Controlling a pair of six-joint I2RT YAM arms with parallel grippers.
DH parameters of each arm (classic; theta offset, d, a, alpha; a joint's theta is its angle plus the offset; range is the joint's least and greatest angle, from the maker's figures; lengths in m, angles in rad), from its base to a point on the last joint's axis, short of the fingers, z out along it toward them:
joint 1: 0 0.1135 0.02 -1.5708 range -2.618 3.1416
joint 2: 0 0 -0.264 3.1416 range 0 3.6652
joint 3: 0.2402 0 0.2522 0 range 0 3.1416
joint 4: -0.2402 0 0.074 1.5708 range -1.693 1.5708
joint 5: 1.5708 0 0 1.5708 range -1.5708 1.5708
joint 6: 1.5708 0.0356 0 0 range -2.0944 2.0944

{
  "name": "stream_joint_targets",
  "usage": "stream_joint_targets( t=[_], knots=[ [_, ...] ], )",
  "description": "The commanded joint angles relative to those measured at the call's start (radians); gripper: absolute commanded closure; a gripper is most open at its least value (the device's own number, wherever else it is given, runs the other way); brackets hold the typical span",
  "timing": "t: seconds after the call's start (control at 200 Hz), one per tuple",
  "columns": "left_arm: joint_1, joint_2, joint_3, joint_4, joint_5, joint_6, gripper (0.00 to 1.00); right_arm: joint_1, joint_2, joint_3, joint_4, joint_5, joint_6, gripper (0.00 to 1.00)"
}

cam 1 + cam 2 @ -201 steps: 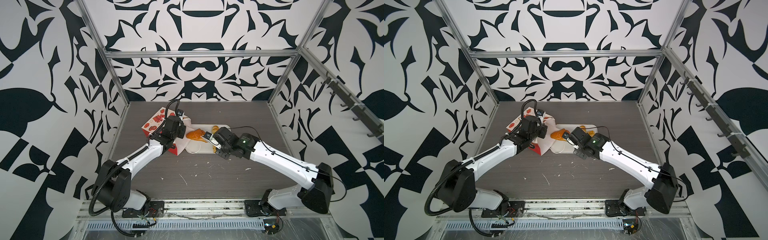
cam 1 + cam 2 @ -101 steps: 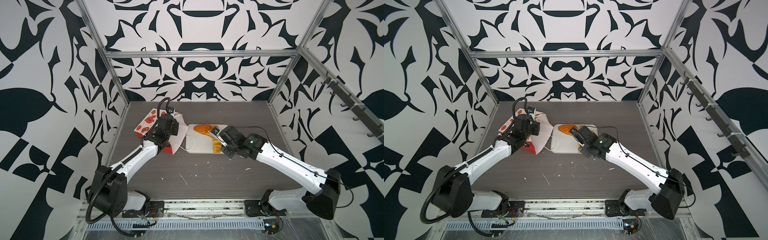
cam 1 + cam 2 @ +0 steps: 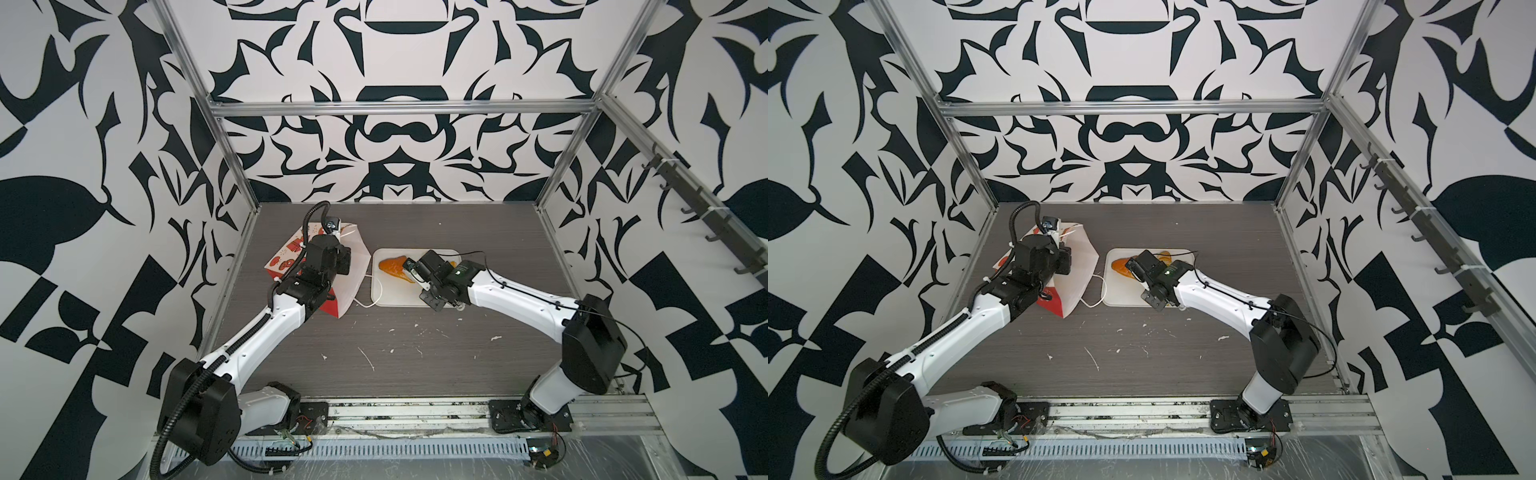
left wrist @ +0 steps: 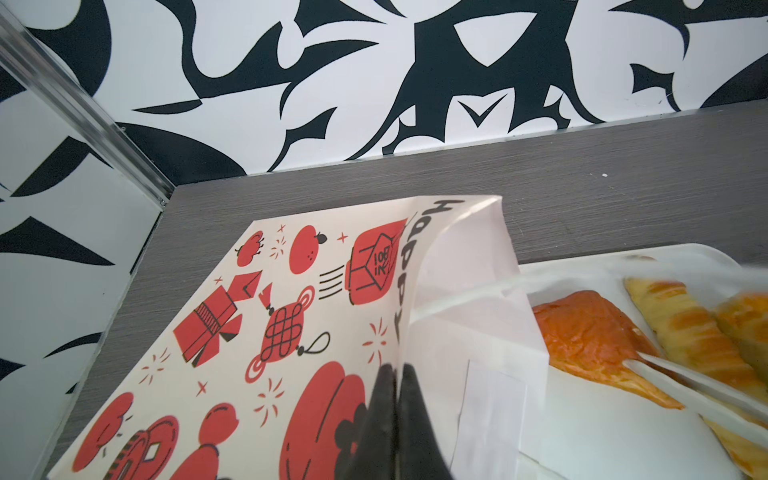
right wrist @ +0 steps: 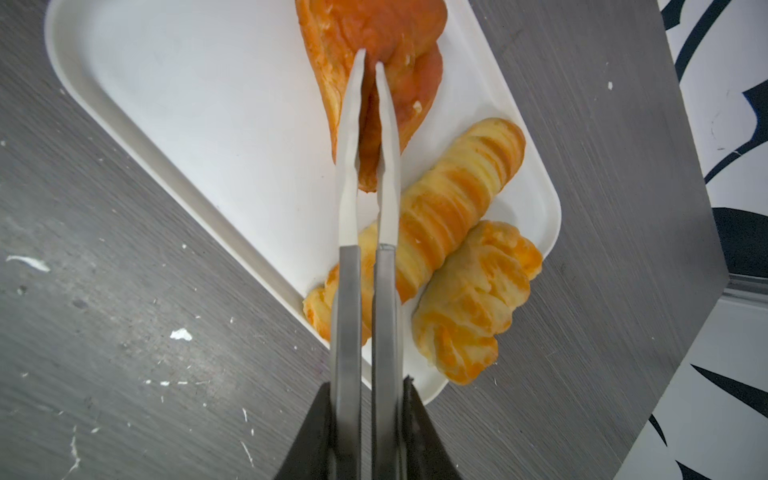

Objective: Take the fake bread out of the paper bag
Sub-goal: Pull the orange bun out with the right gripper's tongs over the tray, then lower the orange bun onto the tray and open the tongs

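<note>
the left arm [image 3: 266, 324] stretches forward, elbow low, with the left gripper [image 4: 397, 372] pinched tight on the rim of the paper bag [image 4: 291, 311]. the right arm [image 3: 523, 299] reaches in toward the middle, wrist tilted down, and the right gripper [image 5: 369, 62] has its thin tongs clamped on the orange bread [image 5: 399, 33].

Left arm [image 3: 266, 328]: white moulded link shells, black joint housings, large black shoulder block [image 3: 199, 415]. Black corrugated cable conduit [image 3: 308, 218] ran along links and arched above wrist. Right arm [image 3: 519, 297]: same white-and-black build, small dark screw heads on shell, thin black cable [image 3: 478, 252], green mark [image 3: 459, 272] on wrist housing. Black base plates [image 3: 309, 409] had red wires beside them. Left gripper [image 4: 395, 370]: black fingers. Right gripper [image 5: 370, 58]: black fingers holding tongs with grey metal bars ending in slender white tapered tips.
</note>
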Motion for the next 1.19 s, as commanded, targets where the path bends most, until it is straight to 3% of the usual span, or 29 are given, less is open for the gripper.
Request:
stream_joint_targets(
  t=[0.0,0.315,0.4,0.54,0.88,1.19],
  knots=[
    [0.004,-0.019,-0.012,0.020,-0.013,-0.013,1.00,-0.014,0.004,0.049,0.086,0.024,-0.008,0.81],
    [0.005,-0.010,-0.010,0.020,-0.004,-0.013,1.00,-0.028,0.014,0.027,0.082,0.036,0.011,0.76],
    [0.006,-0.006,-0.009,0.020,-0.001,-0.013,1.00,-0.032,-0.003,0.009,0.088,0.015,0.024,0.63],
    [0.006,-0.001,-0.007,0.020,0.001,-0.013,1.00,-0.052,-0.046,-0.028,0.115,-0.038,0.053,0.54],
    [0.005,0.004,-0.003,0.020,0.017,-0.014,1.00,-0.077,-0.192,-0.091,0.161,-0.064,0.084,0.54],
    [0.006,0.030,0.024,0.006,0.038,-0.012,1.00,-0.060,-0.353,-0.075,0.167,-0.357,0.137,0.58]
  ],
)
